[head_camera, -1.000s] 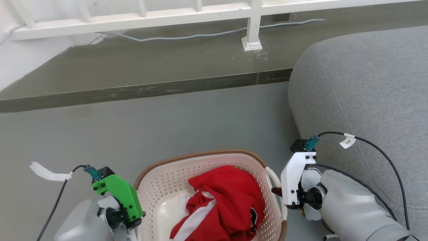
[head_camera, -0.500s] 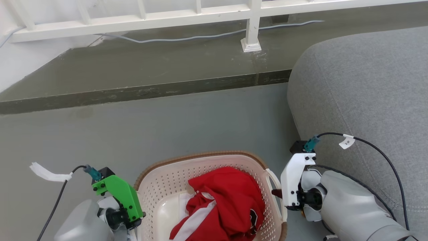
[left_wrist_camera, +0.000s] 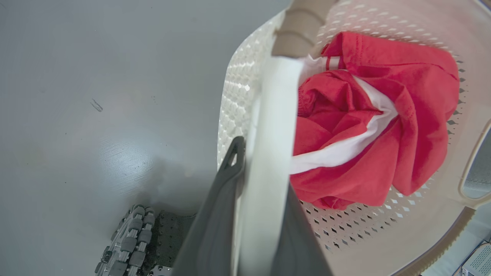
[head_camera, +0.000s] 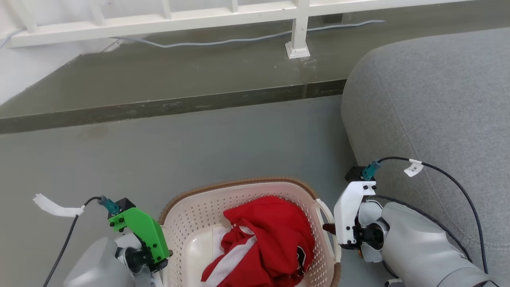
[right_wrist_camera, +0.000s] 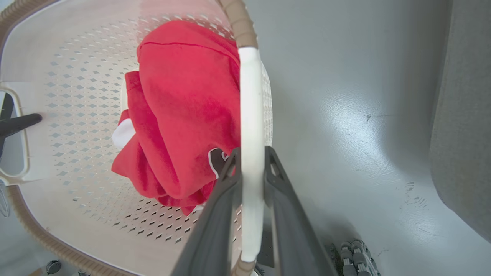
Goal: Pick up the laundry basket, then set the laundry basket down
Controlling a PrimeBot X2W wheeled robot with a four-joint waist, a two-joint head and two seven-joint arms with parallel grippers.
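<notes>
The pick-up half looks done, or very nearly: the laundry basket (head_camera: 239, 182) hangs between the two arms, close in front of the robot, and both wrist views show grey floor (head_camera: 199, 139) and shadow lying well below its perforated wall, so I judge it to be off the ground (its underside is hidden, so contact can't be ruled out). The left pincer (left_wrist_camera: 261, 165) is clamped on the white left handle (left_wrist_camera: 272, 134), one dark finger on each side of the bar. The right pincer (right_wrist_camera: 251, 153) grips the right handle (right_wrist_camera: 249, 115) the same way, closed tight on it. A red garment (head_camera: 271, 235) with white trim lies bunched inside, and the grey sofa (head_camera: 430, 99) stands just to the right. What is left is the second half: lowering the basket level onto the floor and opening both pincers once it rests there
</notes>
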